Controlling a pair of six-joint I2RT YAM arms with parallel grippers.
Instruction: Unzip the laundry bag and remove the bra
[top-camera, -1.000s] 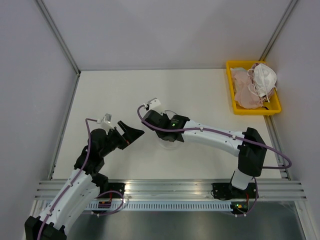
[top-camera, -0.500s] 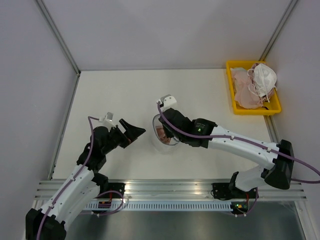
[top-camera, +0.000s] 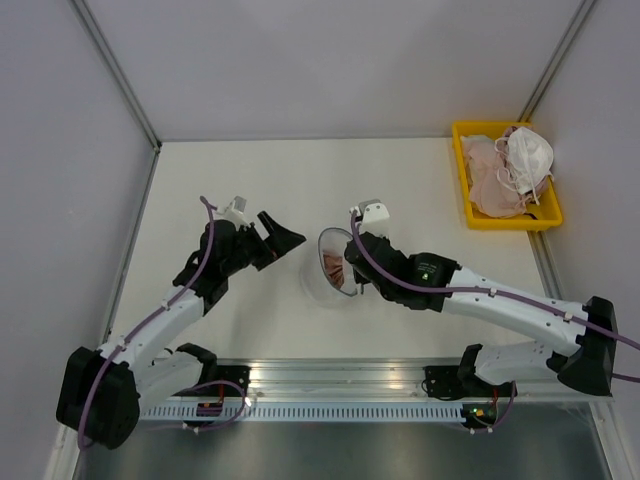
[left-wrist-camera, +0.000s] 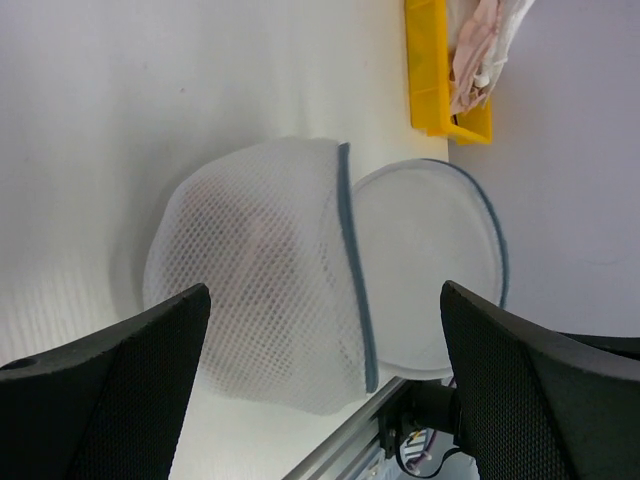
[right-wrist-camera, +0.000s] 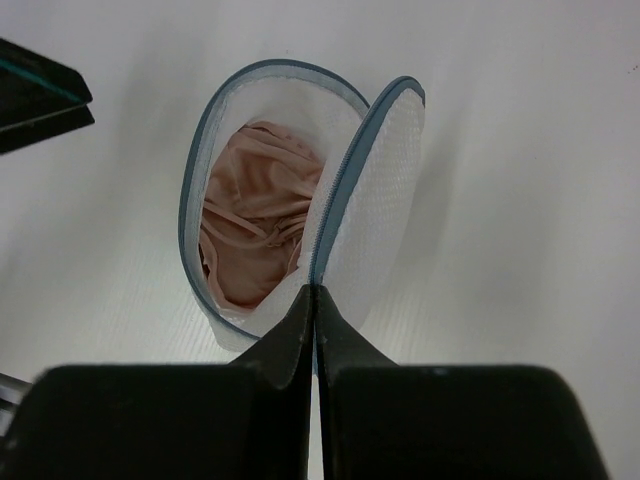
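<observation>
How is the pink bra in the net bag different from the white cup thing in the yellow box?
The dusty-pink soft bra is rose-coloured; the white cupped item with thin straps is white. The bra sits bunched up inside the open white mesh laundry bag; the white item lies on top of pale pink garments in the yellow plastic tray. Both look soft.

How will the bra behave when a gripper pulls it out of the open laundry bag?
Probably floppy: the bra lies crumpled in folds, so it should drape. The laundry bag is thin mesh, likely light, and may lift along with it.
</observation>
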